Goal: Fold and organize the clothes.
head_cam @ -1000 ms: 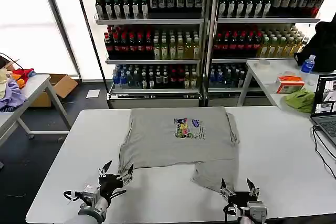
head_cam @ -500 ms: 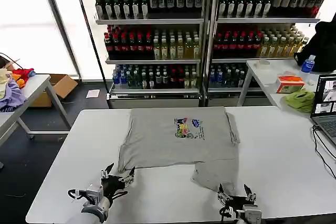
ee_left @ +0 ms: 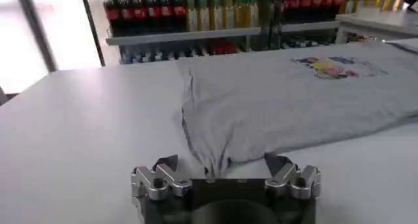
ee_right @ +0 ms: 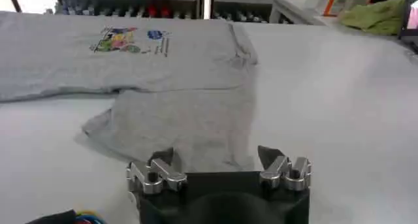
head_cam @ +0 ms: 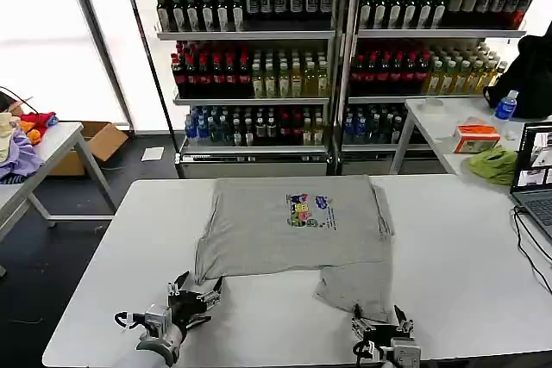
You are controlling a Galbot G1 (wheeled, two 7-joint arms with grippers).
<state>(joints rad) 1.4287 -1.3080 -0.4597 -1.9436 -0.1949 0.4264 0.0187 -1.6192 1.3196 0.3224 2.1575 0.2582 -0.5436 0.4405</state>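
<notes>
A shop-like lab: stocked drink shelves, white worktables, a laptop

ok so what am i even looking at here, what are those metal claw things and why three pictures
The claws are a robot's two grippers. The head view looks down from the robot's head: the left gripper and right gripper sit at the near edge of a white table. The other two pictures come from cameras on each wrist, so you see each gripper's own fingers up close: left gripper, right gripper. Both are open and hold nothing. On the table lies a grey T-shirt with a small colourful print, partly folded, with one flap hanging toward the right gripper. Behind the table stand shelves of bottled drinks.
</notes>
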